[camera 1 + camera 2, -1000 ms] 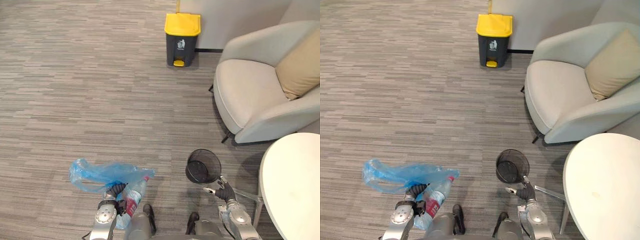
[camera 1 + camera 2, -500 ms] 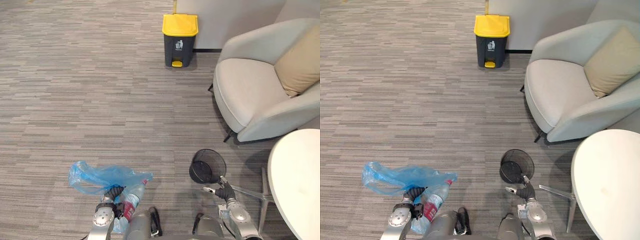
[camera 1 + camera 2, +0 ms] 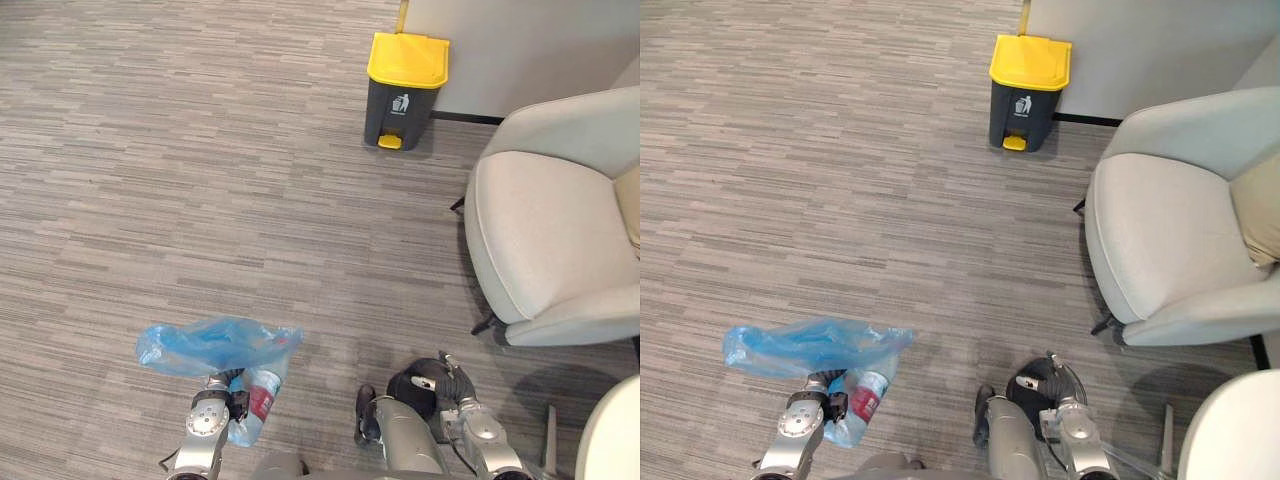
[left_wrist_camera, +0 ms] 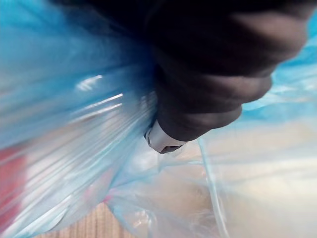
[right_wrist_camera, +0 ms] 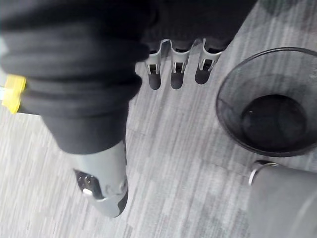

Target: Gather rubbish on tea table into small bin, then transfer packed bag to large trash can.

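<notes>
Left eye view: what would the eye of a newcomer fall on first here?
The blue bag stands out most, held over the carpet at lower left by the left hand, with a bottle inside. Next comes the yellow-lidded bin at the top, left of a grey armchair. A black mesh bin stands on the carpet by the open right hand.

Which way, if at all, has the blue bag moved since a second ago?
Yes. The blue bag, gripped in the left hand, has gone forward toward the yellow-lidded trash can: before level with the mesh bin, now ahead of it.
</notes>
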`<state>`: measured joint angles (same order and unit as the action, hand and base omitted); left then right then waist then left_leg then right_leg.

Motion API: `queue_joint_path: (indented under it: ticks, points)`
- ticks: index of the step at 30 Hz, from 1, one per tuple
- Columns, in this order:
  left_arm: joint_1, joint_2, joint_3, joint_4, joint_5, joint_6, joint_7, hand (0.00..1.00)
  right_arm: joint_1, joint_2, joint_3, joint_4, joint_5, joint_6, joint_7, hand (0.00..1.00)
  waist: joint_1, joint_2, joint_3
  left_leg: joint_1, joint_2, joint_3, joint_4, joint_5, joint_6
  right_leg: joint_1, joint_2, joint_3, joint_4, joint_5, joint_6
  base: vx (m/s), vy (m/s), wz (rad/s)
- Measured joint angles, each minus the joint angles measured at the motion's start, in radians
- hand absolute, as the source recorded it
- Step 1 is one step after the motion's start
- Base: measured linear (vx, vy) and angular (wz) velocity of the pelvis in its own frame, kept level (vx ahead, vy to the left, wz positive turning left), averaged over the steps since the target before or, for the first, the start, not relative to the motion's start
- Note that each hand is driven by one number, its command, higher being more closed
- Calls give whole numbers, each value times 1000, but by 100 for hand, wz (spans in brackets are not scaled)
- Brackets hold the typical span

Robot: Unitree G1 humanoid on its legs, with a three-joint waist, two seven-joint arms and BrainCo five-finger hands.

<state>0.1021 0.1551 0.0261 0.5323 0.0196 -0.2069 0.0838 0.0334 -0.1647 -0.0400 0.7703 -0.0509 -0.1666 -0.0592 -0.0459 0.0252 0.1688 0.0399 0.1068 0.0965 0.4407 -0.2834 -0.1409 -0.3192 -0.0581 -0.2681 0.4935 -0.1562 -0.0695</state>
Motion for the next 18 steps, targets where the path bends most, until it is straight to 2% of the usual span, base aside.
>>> queue_joint_path:
  ticks: [2,3,5,8,10,11,12,13,14,16,18]
  points:
    - [13,-8,6,-3,0,-1,-7,100,16,3,6,-22,0,0,2,0,11,8,-1,-91,58,4,326,121,-8,168,51,6,-135,-8,-1,431,-120,-6]
    - [19,-8,6,-5,0,-2,-10,100,17,4,7,-33,1,-1,1,0,14,9,-2,-132,80,16,423,117,-2,201,65,21,-172,-10,-4,381,-56,-36]
    - [26,-17,5,-8,-1,-1,-16,100,5,14,3,-46,3,-2,-1,0,34,11,-5,-254,127,62,577,46,69,263,87,68,-243,-10,-4,327,9,-55]
    - [30,-22,5,-11,-1,1,-18,100,-2,32,-1,-42,11,0,-2,0,44,-4,3,-351,118,73,455,-24,100,333,67,130,-294,-9,-3,296,131,-56]
    - [26,-25,5,-10,-1,1,-18,100,-2,40,-5,-41,13,0,-4,0,57,-10,8,-389,97,56,287,-18,87,358,35,155,-301,-13,10,245,239,-58]
    - [25,-29,4,-10,-2,0,-18,100,-2,36,-6,-41,14,-1,-3,0,60,-9,9,-394,76,15,121,29,50,372,15,173,-305,-30,52,185,234,-47]
    - [28,-34,4,-10,-3,-1,-18,100,-1,30,-5,-41,14,-2,-3,0,61,7,2,-388,72,-15,22,89,39,373,19,189,-305,-44,82,226,337,-66]
    - [33,-50,5,2,-5,0,-17,100,-1,10,-7,-33,15,-2,-4,0,63,57,5,-385,99,-57,-41,231,40,381,41,214,-292,-79,143,266,437,-49]
    - [24,-49,5,18,-5,5,-17,100,3,24,-7,-23,19,4,-1,0,60,27,2,-377,58,-25,-17,172,43,379,-5,239,-270,-101,161,270,435,-43]
    - [30,-43,9,16,-5,4,-17,100,8,29,-3,-23,20,3,-1,0,63,-12,-7,-372,10,23,15,118,68,358,-70,278,-226,-143,192,231,304,-35]
    - [40,-42,7,16,-6,5,-17,100,0,32,-3,-22,20,3,-1,0,62,-15,-8,-373,-7,63,68,57,96,315,-102,335,-138,-160,201,252,295,-57]
